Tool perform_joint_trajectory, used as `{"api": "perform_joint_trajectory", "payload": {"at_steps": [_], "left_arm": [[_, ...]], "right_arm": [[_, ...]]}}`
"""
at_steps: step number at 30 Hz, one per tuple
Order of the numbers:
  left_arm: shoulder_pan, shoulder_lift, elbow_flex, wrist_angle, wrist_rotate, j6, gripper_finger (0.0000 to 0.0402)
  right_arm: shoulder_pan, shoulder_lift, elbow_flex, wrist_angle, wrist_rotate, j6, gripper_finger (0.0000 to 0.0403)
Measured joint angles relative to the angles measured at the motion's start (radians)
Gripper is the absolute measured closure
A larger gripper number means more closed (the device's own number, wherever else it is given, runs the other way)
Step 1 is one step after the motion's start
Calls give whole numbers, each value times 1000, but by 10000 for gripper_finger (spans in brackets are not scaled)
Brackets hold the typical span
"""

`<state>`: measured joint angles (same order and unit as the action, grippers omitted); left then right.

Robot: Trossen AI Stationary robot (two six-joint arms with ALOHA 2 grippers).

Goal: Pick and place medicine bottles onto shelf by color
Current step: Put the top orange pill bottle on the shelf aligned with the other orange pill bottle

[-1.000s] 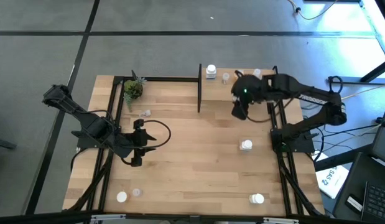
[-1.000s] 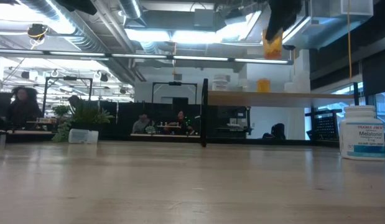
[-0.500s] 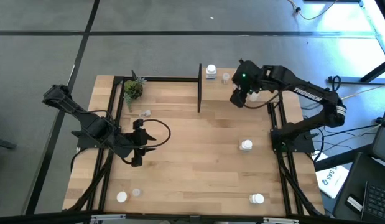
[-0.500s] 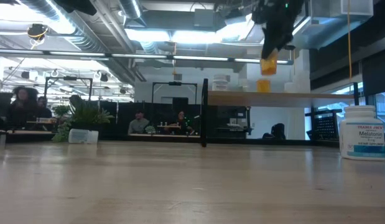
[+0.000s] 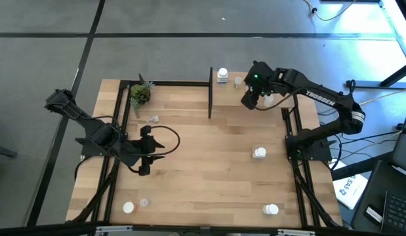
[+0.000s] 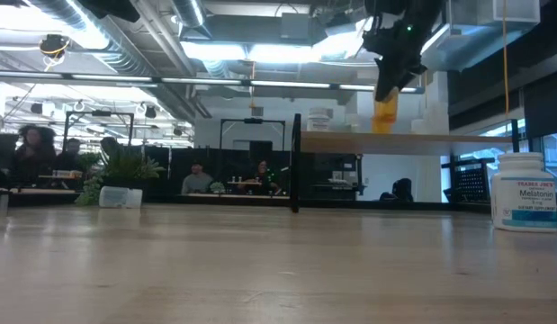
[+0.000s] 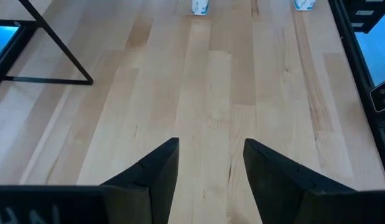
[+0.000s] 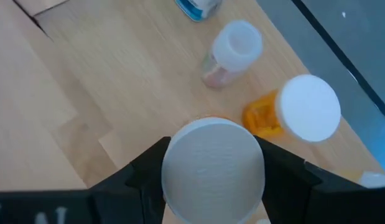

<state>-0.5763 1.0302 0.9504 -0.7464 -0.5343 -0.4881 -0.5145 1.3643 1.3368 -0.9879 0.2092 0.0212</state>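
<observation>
We see even, bright overhead light in the high view, with soft, short shadows on the surface. In the low view, ceiling light panels glare white, and the near surface blurs out of focus. In the right wrist view, the white cap between the jaws looks soft.

We see the shelf at 1 o'clock of the table, potted plant at 11. Right gripper over the shelf, holding a bottle just above the board; two more bottles stand on the board just beyond it. Left gripper at 9, above bare table. Loose bottles on the table: one at 3, one at 5, two at 7.
</observation>
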Motion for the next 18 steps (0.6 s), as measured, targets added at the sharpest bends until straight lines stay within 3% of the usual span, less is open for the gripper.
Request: {"api": "perform_joint_trajectory", "payload": {"at_steps": [13,18], "left_arm": [[0,0,0,0,0,0,227],[0,0,0,0,0,-1,227]], "right_arm": [[-14,-2,-82,60,8,-4,202],[-23,-2,-82,70,69,-5,201]]}}
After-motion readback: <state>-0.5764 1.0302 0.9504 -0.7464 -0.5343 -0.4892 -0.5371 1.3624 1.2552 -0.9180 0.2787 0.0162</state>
